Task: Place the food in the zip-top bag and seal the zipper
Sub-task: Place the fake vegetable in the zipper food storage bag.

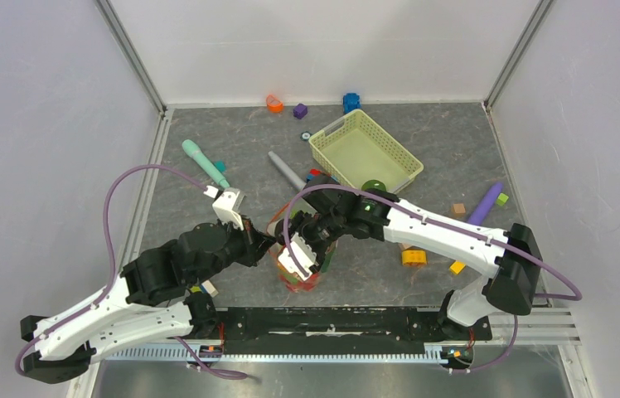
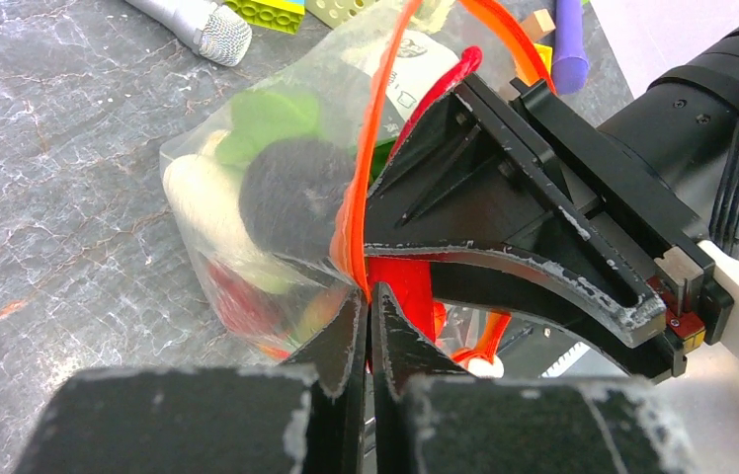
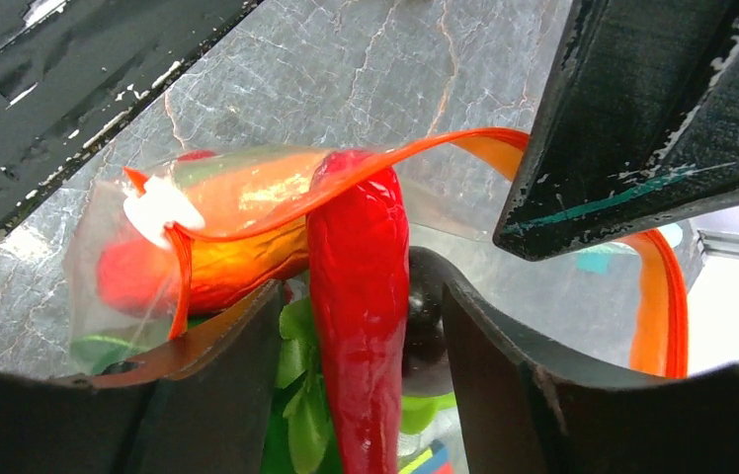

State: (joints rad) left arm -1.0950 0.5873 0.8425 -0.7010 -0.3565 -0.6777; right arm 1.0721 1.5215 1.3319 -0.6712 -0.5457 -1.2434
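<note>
Zip-top bag (image 2: 237, 247): clear pouch lying at centre front of the bench (image 1: 207, 133), between the two hands, mouth unsealed. Through the plastic: white radish (image 2: 198, 202), green leaf (image 2: 267, 114), dark purple piece (image 2: 291, 193), and red and orange bits lower down.

Zipper (image 2: 375, 148): orange-red strip, gaping in a loop. White slider (image 3: 153, 207) sits at one end.

Red pepper (image 3: 356, 227): stands up through the open mouth, crossing under the strip, with green leaves and the dark piece beside it.

Left hand (image 2: 368, 311): fingers pressed together, pinching the zipper strip and holding that edge up off the bench.

Right hand (image 3: 361, 306): fingers spread inside the bag mouth, one on each side of the pepper. There is a gap on either side, so nothing is gripped.

Further out:
- Pale green basket (image 1: 329, 159) toward the back, well apart from the bag.
- Grey tool (image 1: 286, 170) just left of the basket, teal tool (image 1: 205, 162) further left.
- Purple tool (image 1: 485, 203) and an orange block (image 1: 413, 257) to the right.
- Small blocks scattered along the back wall.
</note>
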